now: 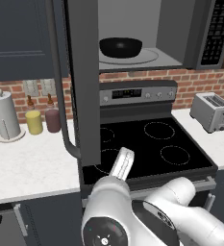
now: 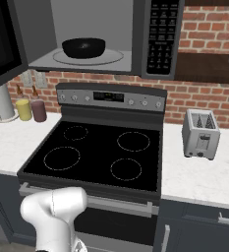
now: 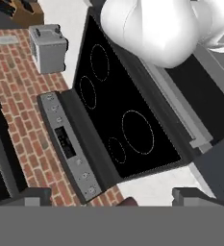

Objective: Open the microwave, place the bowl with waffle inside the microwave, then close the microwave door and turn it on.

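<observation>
- Fingertips first: in the hand view the gripper point(image 3: 111, 197) shows its two dark tips far apart at the bottom edge, jaws spread wide, nothing between them, nothing held.
- Beyond those tips the hand camera looks down on the black stovetop point(image 3: 123, 110), its control panel point(image 3: 68, 144) and the red brick wall point(image 3: 17, 96), all rolled sideways with the hand.
- Out from there, the small silver toaster point(image 2: 200, 133) sits on the white counter point(image 2: 199, 177) right of the stove, well apart from anything the arm needs.
- Up above, the microwave point(image 2: 94, 37) stands open, and the bowl with waffle point(image 2: 84, 47) rests on the round turntable inside; the waffle itself cannot be made out past the dark rim.
- The microwave door point(image 1: 82, 81) hangs swung fully out, its long bar handle point(image 1: 60, 96) curving down in the left base view.
- By the look of it, placing is done; closing the door and pressing the keypad point(image 2: 161, 34) remain.
- The risk: the door hangs wide and edge-on, so a push landing near its hinge, or glancing off the panel, could leave it ajar.
- The arm could also clip the handle or the door's lower edge swinging up from low over the stove.
- A door not latched would likely make the start press useless.
- Canisters point(image 1: 43, 120) and the paper towel roll point(image 1: 5, 115) stand on the left counter, just below the door.
</observation>
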